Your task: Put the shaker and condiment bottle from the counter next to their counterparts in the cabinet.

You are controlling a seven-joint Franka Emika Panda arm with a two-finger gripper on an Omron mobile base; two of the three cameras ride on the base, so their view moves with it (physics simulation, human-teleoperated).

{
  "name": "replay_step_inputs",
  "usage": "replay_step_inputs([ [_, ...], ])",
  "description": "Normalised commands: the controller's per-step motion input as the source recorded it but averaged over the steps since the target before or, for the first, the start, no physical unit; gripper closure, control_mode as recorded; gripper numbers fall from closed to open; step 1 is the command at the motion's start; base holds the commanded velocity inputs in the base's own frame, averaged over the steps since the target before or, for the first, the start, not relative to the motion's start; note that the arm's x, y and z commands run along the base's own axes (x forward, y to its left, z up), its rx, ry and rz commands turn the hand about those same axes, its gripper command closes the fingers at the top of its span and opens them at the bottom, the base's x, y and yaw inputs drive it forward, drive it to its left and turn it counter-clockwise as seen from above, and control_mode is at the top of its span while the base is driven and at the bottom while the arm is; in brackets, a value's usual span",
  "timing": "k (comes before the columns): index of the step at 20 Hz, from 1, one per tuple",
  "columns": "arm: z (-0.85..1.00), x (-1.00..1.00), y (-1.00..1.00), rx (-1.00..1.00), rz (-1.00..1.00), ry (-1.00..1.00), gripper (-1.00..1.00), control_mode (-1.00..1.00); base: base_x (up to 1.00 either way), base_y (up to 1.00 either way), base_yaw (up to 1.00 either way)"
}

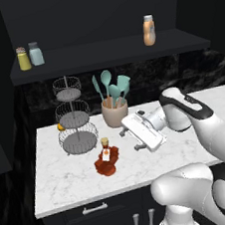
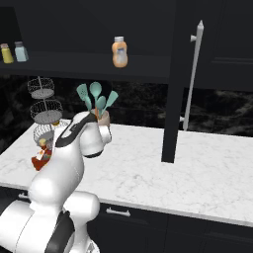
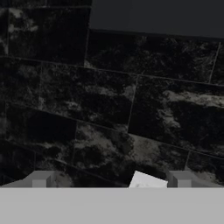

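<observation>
The dark red condiment bottle stands on the white counter in front of a wire stand. The pale teal shaker stands on the cabinet shelf, right beside the yellow shaker. Farther right on the shelf is the slim orange bottle. My gripper hovers over the counter just right of the condiment bottle, apart from it. It is open and empty, and faces the black backsplash.
A three-tier wire stand and a beige holder of teal utensils stand at the back of the counter. In the right base view an open dark cabinet door with a long silver handle hangs over the counter.
</observation>
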Motion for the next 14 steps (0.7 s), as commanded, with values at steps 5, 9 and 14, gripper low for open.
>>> replay_step_inputs([
  [5, 0.00, 0.07, 0.23, 0.01, 0.00, 0.05, -1.00, -1.00, 0.00, 0.00, 0.00],
  [9, 0.00, 0.02, 0.34, 0.04, 0.00, 0.06, -1.00, -1.00, 0.00, 0.00, 0.00],
  [14, -0.01, 0.04, 0.26, 0.01, 0.00, 0.01, -1.00, -1.00, 0.00, 0.00, 0.00],
])
